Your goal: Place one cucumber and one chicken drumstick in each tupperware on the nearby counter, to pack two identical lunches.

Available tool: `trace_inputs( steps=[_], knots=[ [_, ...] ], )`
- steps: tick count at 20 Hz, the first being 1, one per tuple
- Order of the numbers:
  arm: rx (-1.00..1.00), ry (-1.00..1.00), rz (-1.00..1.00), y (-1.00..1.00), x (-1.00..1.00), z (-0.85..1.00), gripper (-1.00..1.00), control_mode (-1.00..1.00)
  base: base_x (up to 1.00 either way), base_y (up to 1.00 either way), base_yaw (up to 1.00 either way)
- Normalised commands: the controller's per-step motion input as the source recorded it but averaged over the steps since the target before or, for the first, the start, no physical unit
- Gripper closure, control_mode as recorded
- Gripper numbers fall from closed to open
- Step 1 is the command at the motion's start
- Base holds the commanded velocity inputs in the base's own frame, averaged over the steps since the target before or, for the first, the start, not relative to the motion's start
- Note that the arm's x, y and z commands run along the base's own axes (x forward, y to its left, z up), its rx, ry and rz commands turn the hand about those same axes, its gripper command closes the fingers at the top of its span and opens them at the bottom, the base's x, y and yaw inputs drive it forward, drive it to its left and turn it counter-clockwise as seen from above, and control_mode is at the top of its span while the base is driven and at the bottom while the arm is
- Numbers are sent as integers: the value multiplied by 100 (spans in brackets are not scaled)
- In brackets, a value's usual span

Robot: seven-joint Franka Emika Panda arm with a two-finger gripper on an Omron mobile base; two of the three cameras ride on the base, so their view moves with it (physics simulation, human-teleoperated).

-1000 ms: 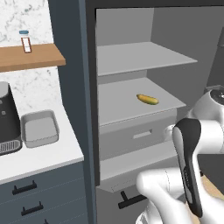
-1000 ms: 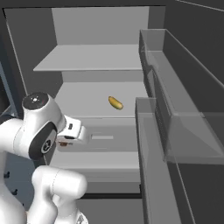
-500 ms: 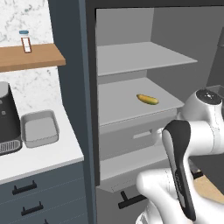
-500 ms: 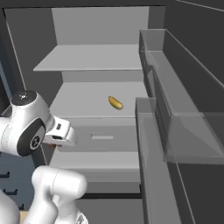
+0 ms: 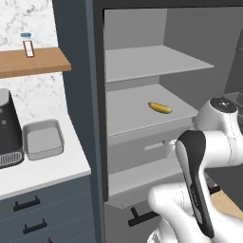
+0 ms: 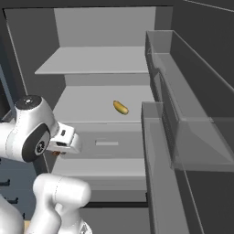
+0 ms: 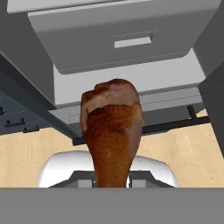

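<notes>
Browned chicken drumstick [image 7: 112, 131] is sitting clenched in the gripper [image 7: 112, 181], fat end pointing away from the hand, narrow end running down between the fingers at 6 o'clock of hand view; fingers themselves are showing on both sides of the narrow end. Beyond it the hand cam is looking at the grey fridge drawer [image 7: 118, 37] w/ its pale handle slot at 12 o'clock, and light wood floor [image 7: 26, 153] at 9 and 3 o'clock. In right base view the gripper [image 6: 57, 152] is hanging just off the arm's wrist, at approx 9 o'clock of frame, in front of the drawer's left end; a small reddish bit of the drumstick [image 6: 55, 153] is peeking out under it. Cucumber [image 5: 160, 107] is lying on the middle fridge shelf [image 5: 128, 114], near its front right, well apart from the gripper; same cucumber [image 6: 120, 107] is showing centre-frame in right base view. One tupperware [image 5: 42, 139] is resting on the white counter [image 5: 47, 171] at 9 o'clock of left base view, just beside the black coffee machine [image 5: 8, 128], w/ nothing inside it. Wooden wall shelf [image 5: 31, 61] above is carrying a small shaker [image 5: 27, 45].
</notes>
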Motion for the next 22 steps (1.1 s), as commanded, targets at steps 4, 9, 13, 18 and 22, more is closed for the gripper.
trace_inputs(
  steps=[4,9,13,18,22],
  knots=[
    [0,0,0,1,-8,-3,100,-100,0,0,0],
    [0,0,0,0,0,0,100,100,-78,21,0],
    [0,0,0,0,0,0,100,100,-91,70,12],
    [0,0,0,0,0,0,100,100,-59,99,29],
    [0,0,0,0,0,0,100,100,-40,100,32]
  ],
)
